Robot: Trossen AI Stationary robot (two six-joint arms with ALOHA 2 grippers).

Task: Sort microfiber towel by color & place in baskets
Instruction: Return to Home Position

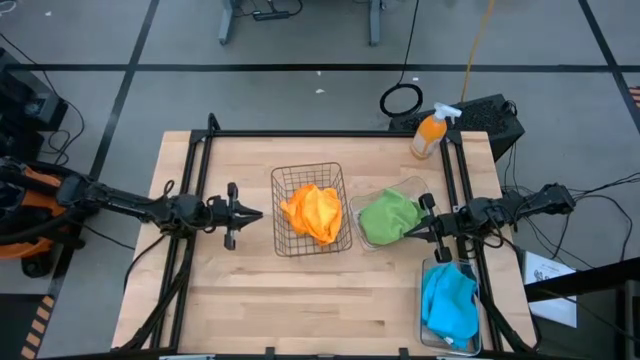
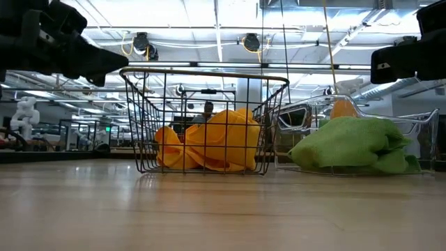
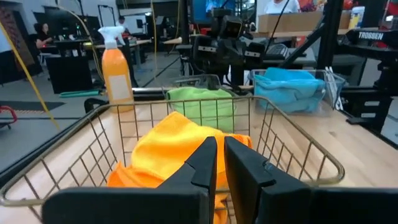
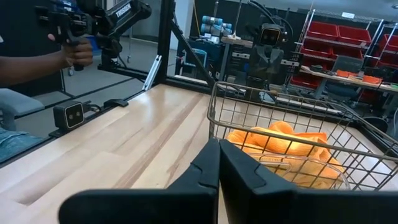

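Observation:
Orange microfiber towels (image 1: 312, 212) lie heaped in the copper wire basket (image 1: 280, 185) at mid-table. Green ones (image 1: 388, 217) fill the clear tub (image 1: 415, 186) to its right. Blue ones (image 1: 448, 303) lie in the clear bin (image 1: 428, 335) at the near right. My left gripper (image 1: 255, 213) hovers level just left of the wire basket, pointing at it, fingers shut and empty (image 3: 220, 142). My right gripper (image 1: 408, 232) hovers level over the green tub's near right side, shut and empty (image 4: 219, 144).
An orange spray bottle (image 1: 430, 135) stands at the table's far right corner, beside a black box (image 1: 495, 118). Black frame rails (image 1: 200, 170) run along both table sides. A person's hand (image 4: 74, 53) holds a controller beyond the table. Bare wood (image 1: 300, 300) lies at the near middle.

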